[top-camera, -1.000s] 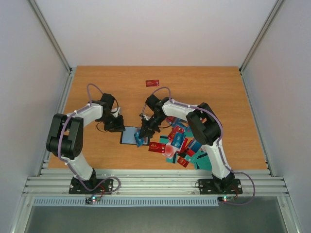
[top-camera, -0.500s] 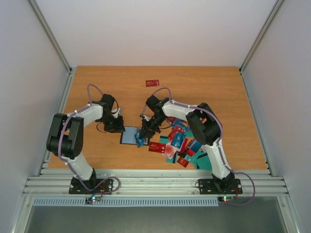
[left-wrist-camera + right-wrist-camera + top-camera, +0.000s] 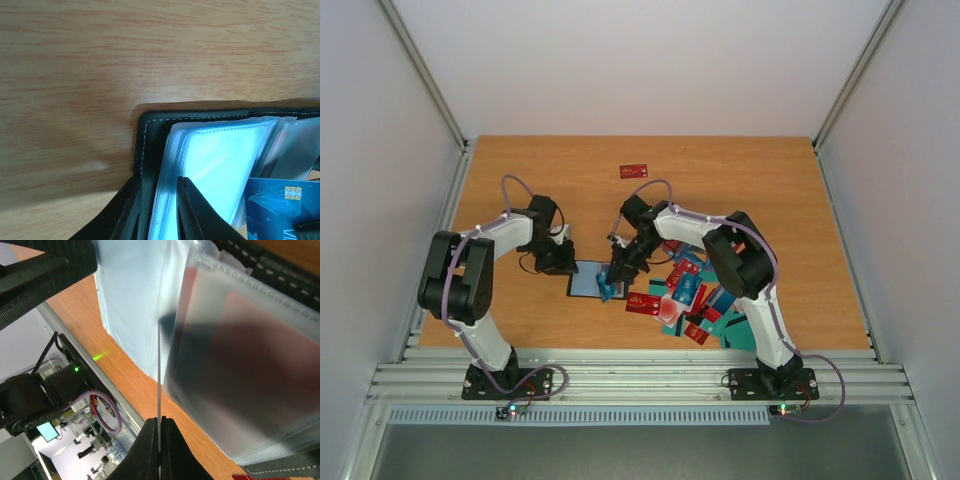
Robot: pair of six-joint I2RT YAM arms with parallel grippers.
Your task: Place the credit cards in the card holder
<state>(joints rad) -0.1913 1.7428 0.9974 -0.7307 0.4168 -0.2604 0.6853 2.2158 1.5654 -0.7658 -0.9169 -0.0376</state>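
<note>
Jaws of the left tool (image 3: 159,182) stand a little apart, clenched across the left end of the open card holder (image 3: 150,125). One finger is outside the black stitched cover and the other presses on the stack of clear plastic sleeves (image 3: 220,160). The right tool (image 3: 159,422) is clenched tight on a blue card (image 3: 282,200), which shows only as a hairline edge in its own wrist view. The card's chip corner overlaps the sleeves at the holder's right side; whether it has entered a pocket cannot be told. One sleeve close to the right wrist lens is blurred, with a dark reddish shape behind it. The holder lies flat on the wood-grain desk (image 3: 740,190), between the arms. Just to its right the other credit cards (image 3: 695,300), red, teal and blue, lie in an overlapping heap. One red card (image 3: 634,171) sits well apart, toward the far edge.
</note>
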